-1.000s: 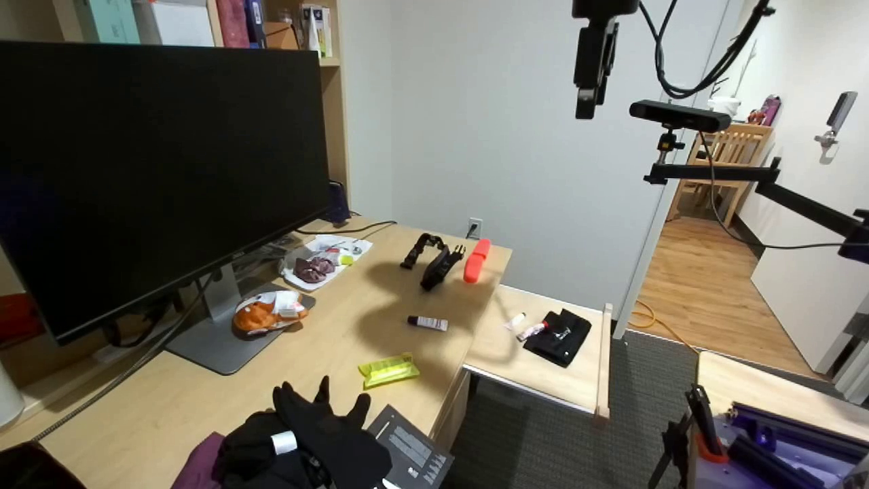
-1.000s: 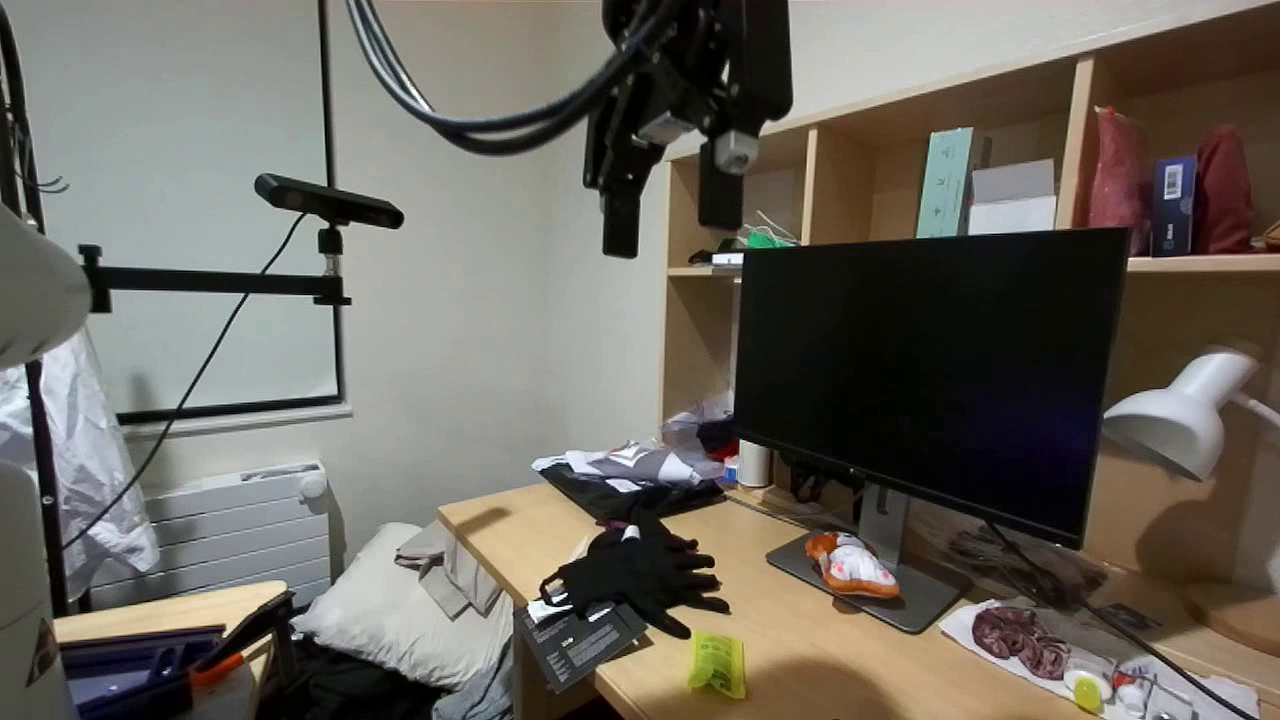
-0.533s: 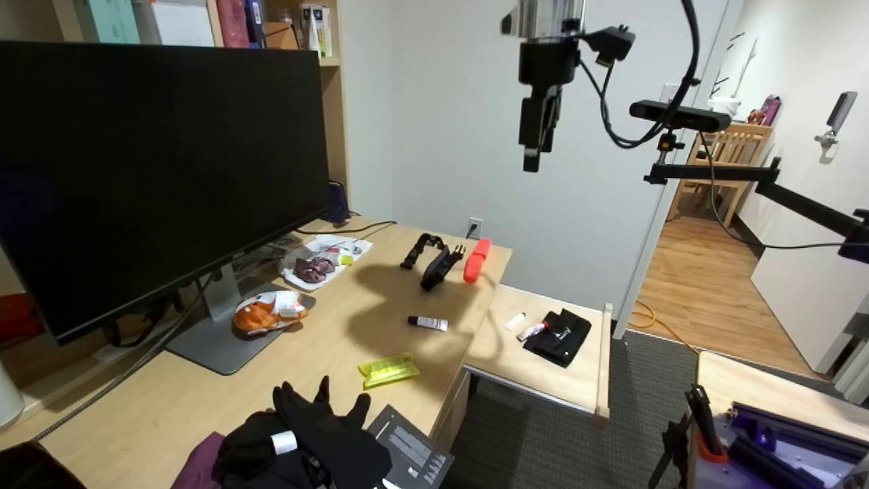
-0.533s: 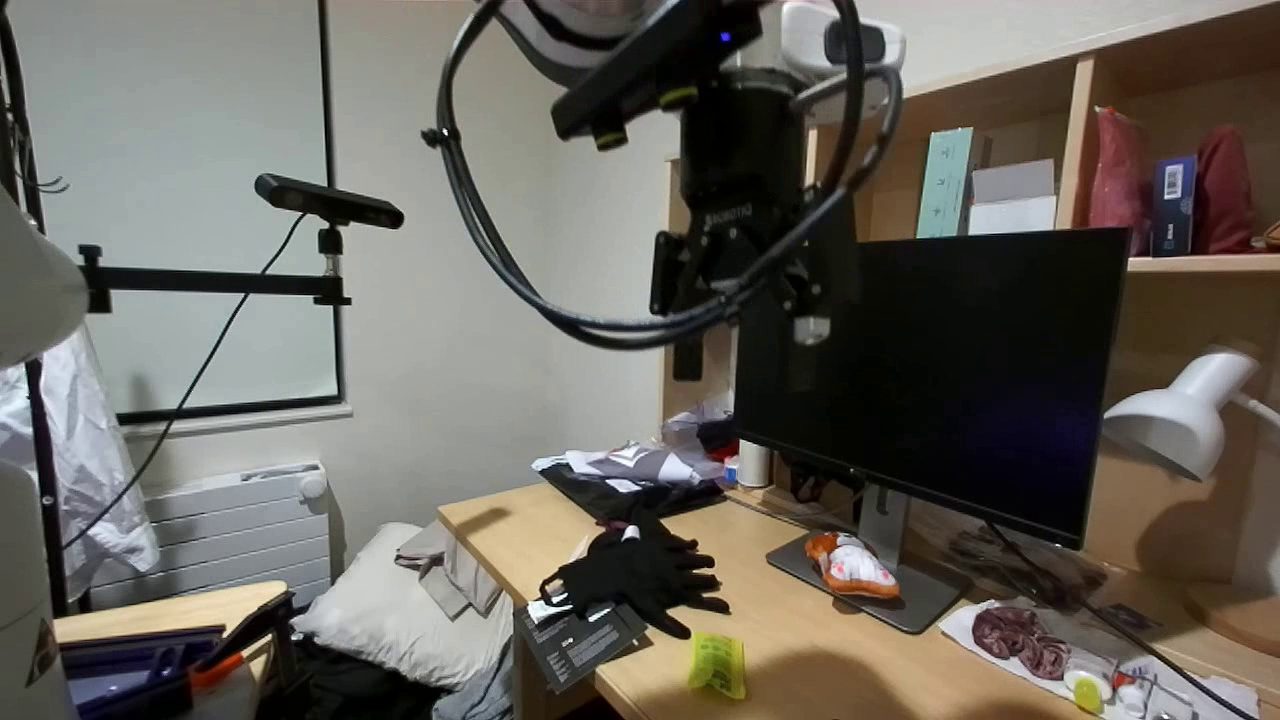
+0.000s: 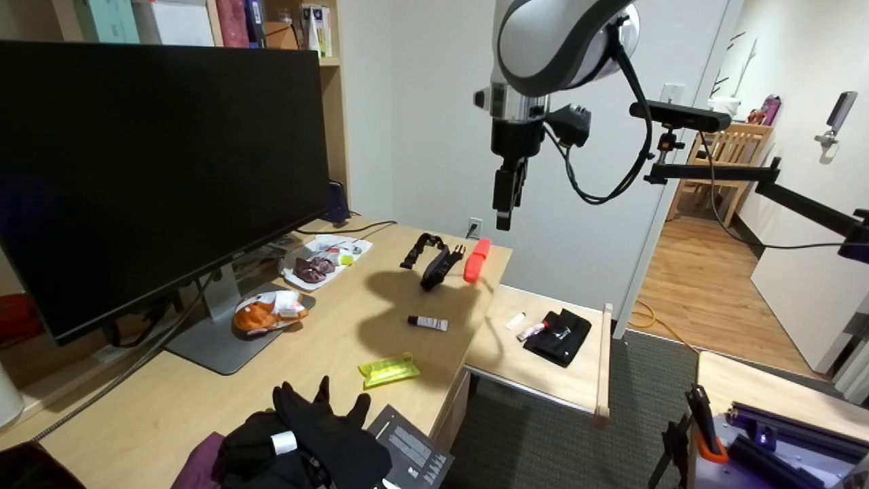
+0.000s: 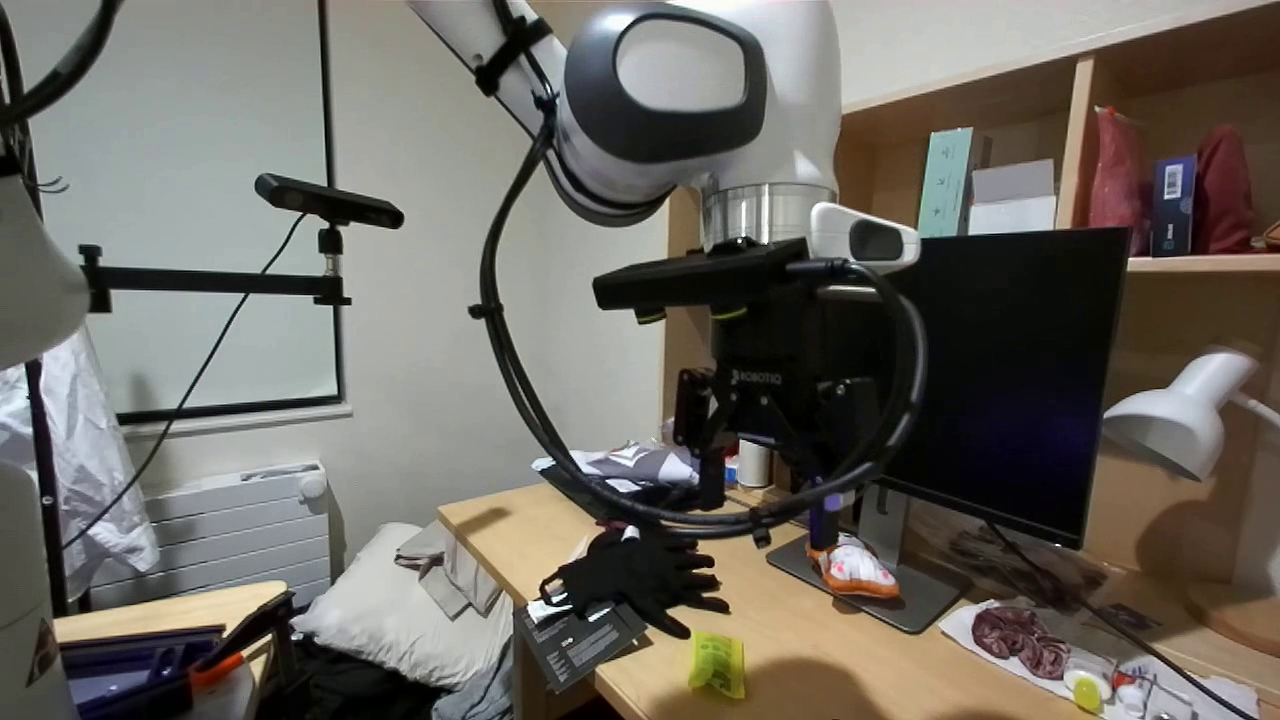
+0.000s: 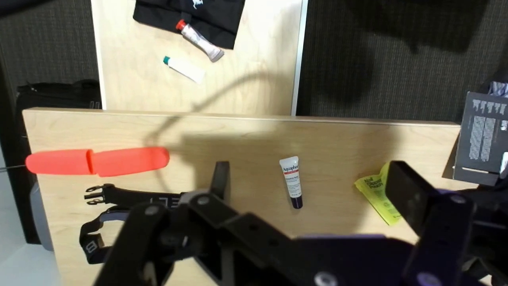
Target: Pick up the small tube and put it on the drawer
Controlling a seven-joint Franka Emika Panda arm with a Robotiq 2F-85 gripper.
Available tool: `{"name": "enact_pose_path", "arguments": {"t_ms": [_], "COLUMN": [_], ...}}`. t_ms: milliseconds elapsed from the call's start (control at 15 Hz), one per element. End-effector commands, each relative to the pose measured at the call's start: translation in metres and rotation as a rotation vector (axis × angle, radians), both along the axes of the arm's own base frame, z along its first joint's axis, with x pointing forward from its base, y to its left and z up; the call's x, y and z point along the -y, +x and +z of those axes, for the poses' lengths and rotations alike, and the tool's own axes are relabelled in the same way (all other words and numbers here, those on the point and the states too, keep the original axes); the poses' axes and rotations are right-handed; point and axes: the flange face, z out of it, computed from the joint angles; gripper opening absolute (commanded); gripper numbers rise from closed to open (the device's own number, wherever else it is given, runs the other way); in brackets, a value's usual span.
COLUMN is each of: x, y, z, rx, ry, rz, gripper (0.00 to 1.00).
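Observation:
The small tube [image 7: 292, 180] is white with printed text and a dark cap, and lies flat on the wooden desk. It also shows in an exterior view [image 5: 428, 323]. The drawer [image 5: 499, 367] is the pale squarish surface beside and below the desk edge. In the wrist view the drawer [image 7: 135, 89] lies past the desk edge. My gripper [image 7: 309, 171] is open and empty, well above the desk, with the tube between its fingers as seen from the wrist. It points down in both exterior views, also here [image 5: 504, 221] and here [image 6: 768, 510]. The tube does not show in that last view.
A yellow pouch [image 7: 379, 194], a red case [image 7: 97, 161] and a black strap [image 7: 139, 198] lie near the tube. On the drawer are a black pouch [image 5: 558, 337] and two other tubes. Black gloves [image 5: 319, 435] and a monitor [image 5: 163, 176] stand on the desk.
The arm has come down into both exterior views, and my gripper is lower and nearer the desk. The tube and the other items have not moved.

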Motion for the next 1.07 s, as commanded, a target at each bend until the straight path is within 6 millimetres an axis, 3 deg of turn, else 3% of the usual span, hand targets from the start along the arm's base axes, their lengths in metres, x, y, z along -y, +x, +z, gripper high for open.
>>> {"name": "enact_pose_path", "arguments": {"t_ms": [0, 333, 600, 1000], "x": [0.0, -0.002, -0.012, -0.015], "y": [0.0, 0.005, 0.029, 0.071], "z": [-0.001, 0.001, -0.035, -0.091], "rx": [-0.003, 0.006, -0.09, -0.08], "ry": [0.0, 0.017, 0.005, -0.011], "rz": [0.0, 0.01, 0.109, 0.173], "gripper": [1.0, 1.0, 1.0, 1.0]}}
